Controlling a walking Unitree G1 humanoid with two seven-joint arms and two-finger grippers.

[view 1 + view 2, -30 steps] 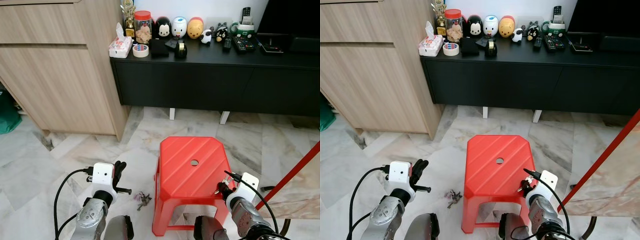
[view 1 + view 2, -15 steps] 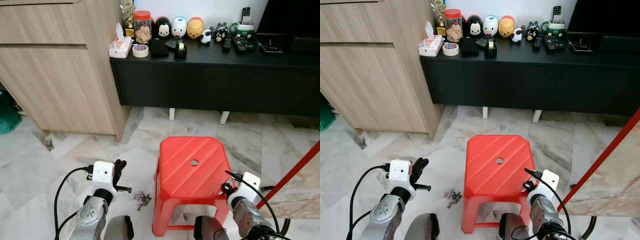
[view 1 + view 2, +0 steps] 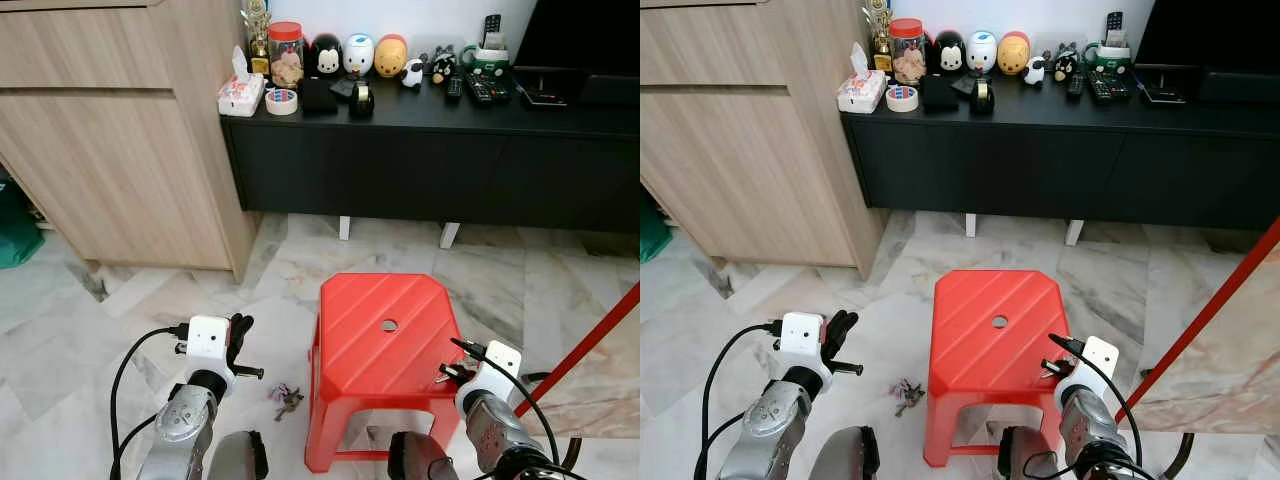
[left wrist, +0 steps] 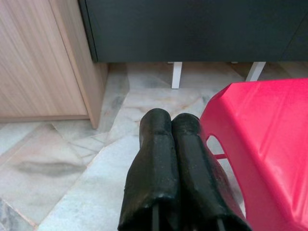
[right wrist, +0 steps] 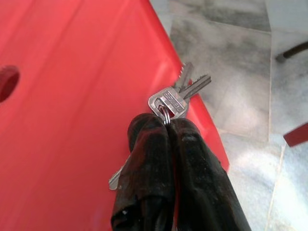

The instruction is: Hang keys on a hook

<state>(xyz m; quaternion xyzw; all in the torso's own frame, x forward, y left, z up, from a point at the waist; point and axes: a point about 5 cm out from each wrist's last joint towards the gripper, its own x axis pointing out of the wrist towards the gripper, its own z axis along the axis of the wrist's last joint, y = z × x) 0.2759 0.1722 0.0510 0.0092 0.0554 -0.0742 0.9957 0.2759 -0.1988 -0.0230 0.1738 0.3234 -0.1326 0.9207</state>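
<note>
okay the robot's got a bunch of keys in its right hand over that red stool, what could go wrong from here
1. The right hand pinches the keys only near the ring, with the blades sticking out past the fingertips; they could slip and drop onto the red stool or the floor.

2. A second bunch of keys lies on the floor beside the stool, near the robot's feet; a step could kick it or tread on it.

3. The stool stands close in front and could block walking.

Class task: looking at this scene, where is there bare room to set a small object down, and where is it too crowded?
Free: the top of the red plastic stool, apart from its centre hole, and the marble floor between the stool and the black low cabinet. Crowded: the cabinet top, lined with toy figures, a jar and remotes.
</note>
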